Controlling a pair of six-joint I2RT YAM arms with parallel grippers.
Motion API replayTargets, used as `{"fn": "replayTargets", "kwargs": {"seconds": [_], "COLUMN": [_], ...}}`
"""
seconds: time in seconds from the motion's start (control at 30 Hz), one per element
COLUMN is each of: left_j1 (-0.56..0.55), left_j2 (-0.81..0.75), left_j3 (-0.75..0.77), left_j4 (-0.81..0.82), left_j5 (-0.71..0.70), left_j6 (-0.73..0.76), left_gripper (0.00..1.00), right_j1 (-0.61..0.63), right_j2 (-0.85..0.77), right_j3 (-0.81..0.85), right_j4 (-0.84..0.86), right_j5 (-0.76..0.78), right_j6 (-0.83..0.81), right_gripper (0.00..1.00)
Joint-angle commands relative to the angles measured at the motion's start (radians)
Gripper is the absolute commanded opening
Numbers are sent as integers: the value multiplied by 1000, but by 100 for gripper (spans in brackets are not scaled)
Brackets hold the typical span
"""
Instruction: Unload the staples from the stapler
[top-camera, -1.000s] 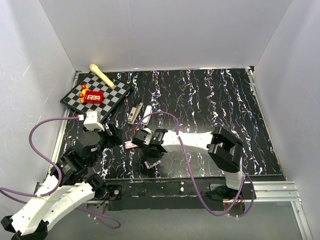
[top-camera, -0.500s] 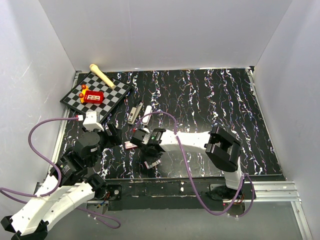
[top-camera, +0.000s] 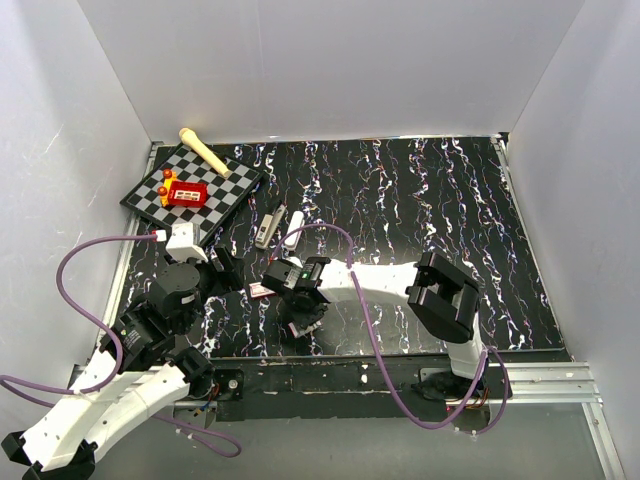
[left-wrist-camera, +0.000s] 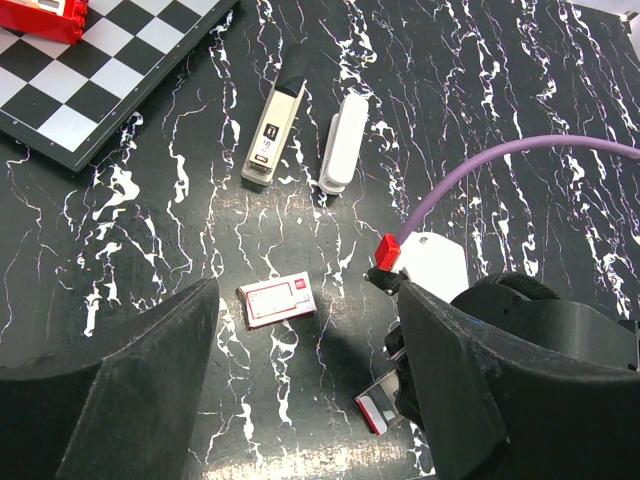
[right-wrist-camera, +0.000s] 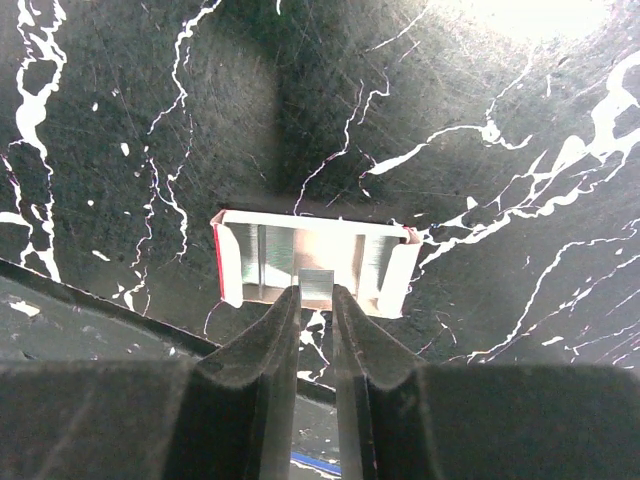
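The stapler (top-camera: 267, 226) lies on the black marbled table, also in the left wrist view (left-wrist-camera: 274, 126), with a white stick (left-wrist-camera: 340, 146) beside it on its right. My right gripper (right-wrist-camera: 317, 300) is shut on a tiny silvery strip of staples (right-wrist-camera: 317, 281) and holds it at the near edge of a small open white tray (right-wrist-camera: 390, 270) with silvery strips inside. In the top view this gripper (top-camera: 304, 322) is near the table's front edge. My left gripper (left-wrist-camera: 300, 400) is wide open and empty above the table, left of the tray (left-wrist-camera: 376, 408).
A small closed red-and-white box (left-wrist-camera: 278, 300) lies between the stapler and the tray. A chessboard (top-camera: 222, 196) at the back left carries a red block (top-camera: 186, 193); a wooden stick (top-camera: 204, 151) lies at its far edge. Purple cables loop off both arms.
The right arm has drifted slightly left, its gripper staying over the open tray. The left arm has not moved.
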Motion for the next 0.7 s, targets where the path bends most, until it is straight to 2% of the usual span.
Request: {"fn": "replayTargets", "kwargs": {"seconds": [0.0, 0.4, 0.67], "left_j1": [5, 5, 4], "left_j2": [8, 9, 14], "left_j3": [2, 4, 2], "left_j4": [-2, -2, -1], "left_j5": [-12, -10, -12], "left_j6": [-2, -2, -1], "left_gripper": [72, 72, 72], "right_j1": [-4, -9, -9], "right_j2": [11, 23, -35], "right_j3": [35, 42, -1], "right_j4": [-20, -23, 6], "right_j5": [13, 7, 33], "right_j6": [14, 12, 20], "right_gripper": [25, 32, 37]}}
